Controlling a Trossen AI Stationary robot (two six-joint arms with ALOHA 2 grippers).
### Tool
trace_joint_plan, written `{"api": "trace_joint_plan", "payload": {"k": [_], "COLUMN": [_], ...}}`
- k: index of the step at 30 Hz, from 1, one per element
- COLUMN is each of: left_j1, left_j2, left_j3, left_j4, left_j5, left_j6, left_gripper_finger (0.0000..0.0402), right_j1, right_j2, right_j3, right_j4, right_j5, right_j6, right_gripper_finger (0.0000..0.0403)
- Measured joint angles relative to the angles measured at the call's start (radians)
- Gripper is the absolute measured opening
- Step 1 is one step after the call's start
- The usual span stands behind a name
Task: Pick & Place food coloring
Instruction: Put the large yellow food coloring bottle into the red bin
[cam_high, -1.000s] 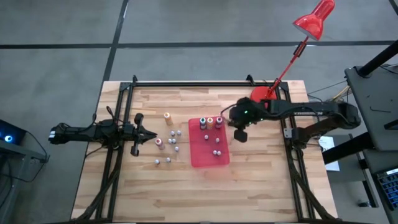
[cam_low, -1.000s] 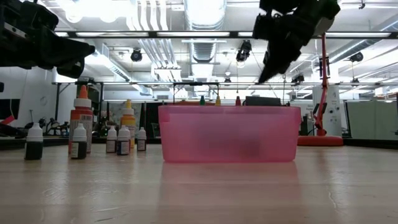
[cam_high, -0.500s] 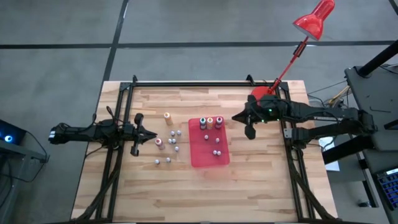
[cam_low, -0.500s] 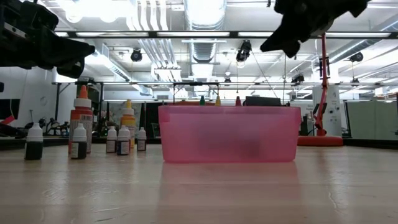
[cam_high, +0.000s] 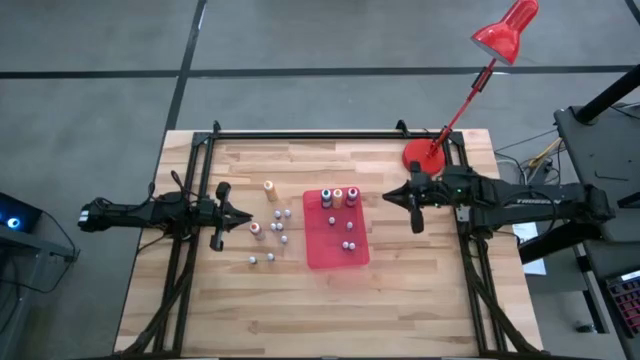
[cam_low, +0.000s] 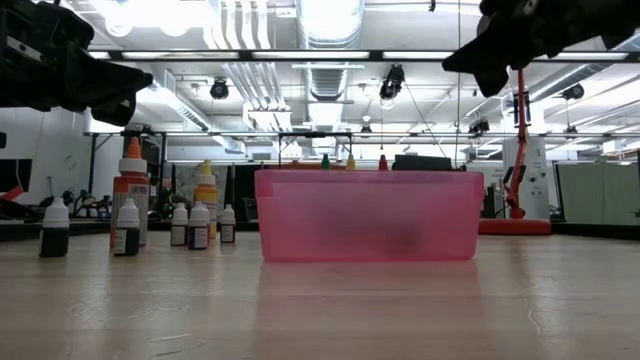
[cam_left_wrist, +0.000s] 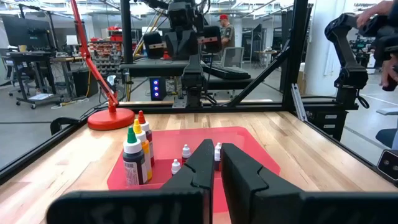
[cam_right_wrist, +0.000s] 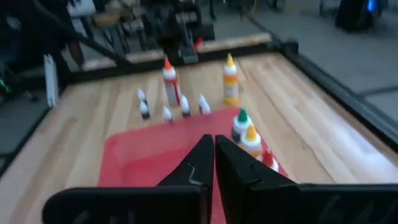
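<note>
Both pressed together and empty: right tool at three o'clock of tray, left tool at nine. Best spread before descending squarely over one loose bottle, pinching below its cap

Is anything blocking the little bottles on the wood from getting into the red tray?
Nothing visible. The loose bottles stand on bare table beside the red tray, with open wood between. The left gripper hangs shut just beside them, and the right gripper is shut past the tray.
</note>
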Motion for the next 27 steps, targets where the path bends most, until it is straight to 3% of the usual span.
{"api": "trace_joint_plan", "payload": {"k": [8, 17, 27], "left_j1": [0.0, 0.0, 0.0], "left_j2": [0.0, 0.0, 0.0], "left_j3": [0.0, 0.0, 0.0], "left_j4": [0.0, 0.0, 0.0], "left_j5": [0.0, 0.0, 0.0], "left_j6": [0.0, 0.0, 0.0], "left_gripper_finger": [0.0003, 0.0003, 0.0003], "right_j1": [0.001, 0.055, 0.103], "right_j2": [-0.112, -0.282, -0.442], "right_j3": [-0.134, -0.197, -0.309], "right_j4": [0.225, 0.202, 0.174], "right_j5": [0.005, 0.008, 0.081], "right_j6": [0.014, -0.042, -0.032], "right_gripper_finger": [0.0009, 0.0009, 0.0009]}}
